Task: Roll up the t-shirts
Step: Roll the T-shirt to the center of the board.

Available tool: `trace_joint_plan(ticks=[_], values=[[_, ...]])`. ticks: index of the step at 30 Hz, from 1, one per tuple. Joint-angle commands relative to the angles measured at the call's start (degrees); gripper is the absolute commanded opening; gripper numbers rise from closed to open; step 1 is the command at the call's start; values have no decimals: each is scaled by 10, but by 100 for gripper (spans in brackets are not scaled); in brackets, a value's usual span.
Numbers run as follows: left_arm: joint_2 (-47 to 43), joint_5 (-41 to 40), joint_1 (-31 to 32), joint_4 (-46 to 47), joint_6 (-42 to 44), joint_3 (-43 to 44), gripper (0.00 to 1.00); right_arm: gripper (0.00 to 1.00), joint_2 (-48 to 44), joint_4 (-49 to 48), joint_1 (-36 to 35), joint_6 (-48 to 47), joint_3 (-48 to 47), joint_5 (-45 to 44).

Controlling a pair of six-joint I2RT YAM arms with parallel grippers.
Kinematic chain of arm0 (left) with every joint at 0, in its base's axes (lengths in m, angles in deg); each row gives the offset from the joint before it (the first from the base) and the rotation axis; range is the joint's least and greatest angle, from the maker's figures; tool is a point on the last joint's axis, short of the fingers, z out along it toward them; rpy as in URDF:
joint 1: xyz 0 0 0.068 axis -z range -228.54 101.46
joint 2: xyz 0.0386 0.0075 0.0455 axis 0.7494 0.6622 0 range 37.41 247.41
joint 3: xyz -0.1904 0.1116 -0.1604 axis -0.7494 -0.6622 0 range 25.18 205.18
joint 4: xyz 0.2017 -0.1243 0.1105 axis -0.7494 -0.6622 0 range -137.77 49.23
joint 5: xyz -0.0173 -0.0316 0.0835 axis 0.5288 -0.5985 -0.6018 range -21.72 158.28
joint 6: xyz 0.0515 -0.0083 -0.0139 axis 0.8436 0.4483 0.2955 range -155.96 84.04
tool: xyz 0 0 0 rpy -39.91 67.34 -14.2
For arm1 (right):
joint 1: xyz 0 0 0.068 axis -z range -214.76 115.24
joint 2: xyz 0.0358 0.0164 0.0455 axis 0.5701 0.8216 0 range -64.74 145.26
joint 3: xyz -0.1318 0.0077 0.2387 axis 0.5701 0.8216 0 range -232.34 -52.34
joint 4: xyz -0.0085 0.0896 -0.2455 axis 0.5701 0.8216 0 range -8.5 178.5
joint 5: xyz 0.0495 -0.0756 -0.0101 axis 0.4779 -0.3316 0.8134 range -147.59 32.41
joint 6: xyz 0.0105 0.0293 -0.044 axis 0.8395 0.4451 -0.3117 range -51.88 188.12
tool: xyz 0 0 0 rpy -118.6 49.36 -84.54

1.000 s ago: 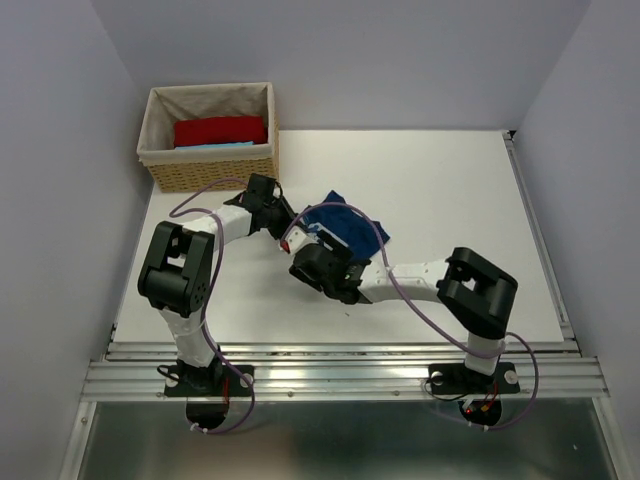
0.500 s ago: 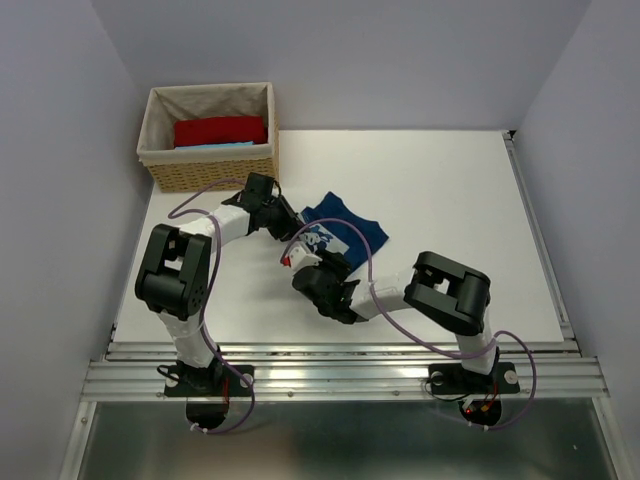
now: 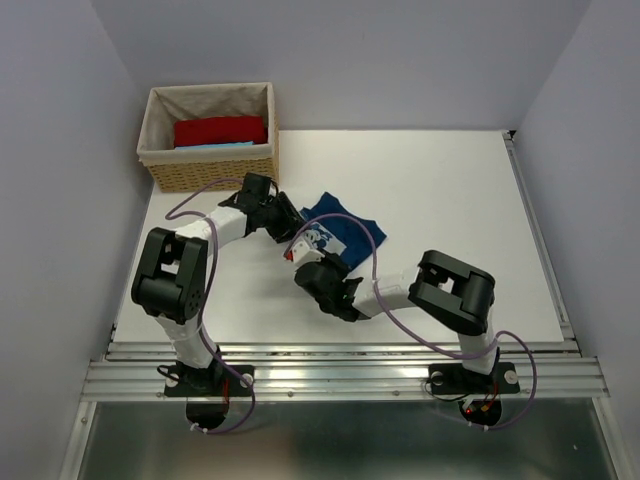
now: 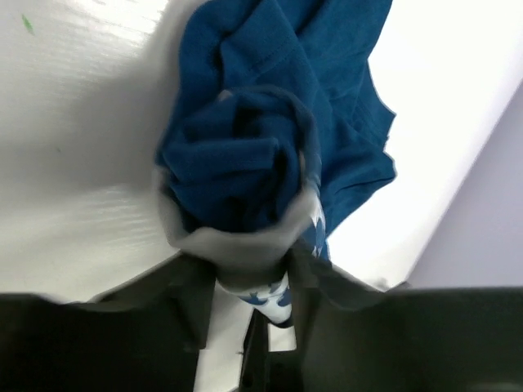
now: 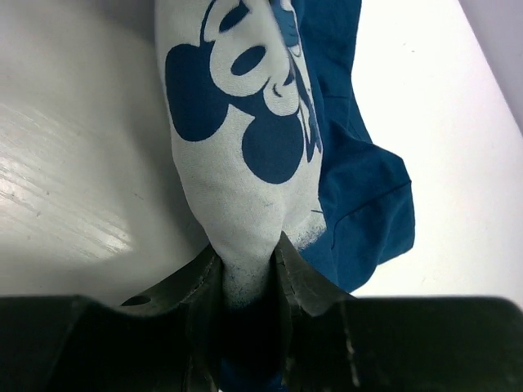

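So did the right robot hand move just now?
Yes. From above, the right gripper has slid a little towards the table's near edge, away from the wicker basket, and its jaws have closed on the blue t-shirt.

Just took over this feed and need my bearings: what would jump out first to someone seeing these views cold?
Both arms meet mid-table on the navy t-shirt: the left gripper is letting go of its rolled blue end, and the right gripper pinches the white cartoon print. At the back left corner, a wicker basket holds red cloth and a strip of light-blue cloth.
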Motion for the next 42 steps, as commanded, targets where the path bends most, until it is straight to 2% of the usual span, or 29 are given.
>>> trace_joint_plan(ticks=[1, 2, 3, 4, 13, 19, 31, 42], values=[[-37, 24, -7, 22, 23, -12, 72, 1, -46, 37, 22, 60, -8, 80], [-39, 25, -7, 21, 28, -14, 80, 1, -55, 46, 22, 65, -10, 91], [-40, 26, -7, 22, 31, -13, 94, 1, -58, 60, 28, 67, -11, 103], [-45, 27, -8, 21, 37, -13, 99, 1, -67, 66, 28, 77, -11, 129], [-94, 15, -8, -26, 69, 13, 99, 1, -108, 111, 73, 134, -7, 229], [-147, 4, -14, -43, 71, 19, 99, 1, -131, 162, 119, 181, -32, 351], [-180, 0, -16, -44, 81, 4, 99, 1, -84, 325, 235, 233, -161, 722], [-179, 12, -12, -34, 88, -5, 91, 1, -2, 330, 334, 327, -191, 979]])
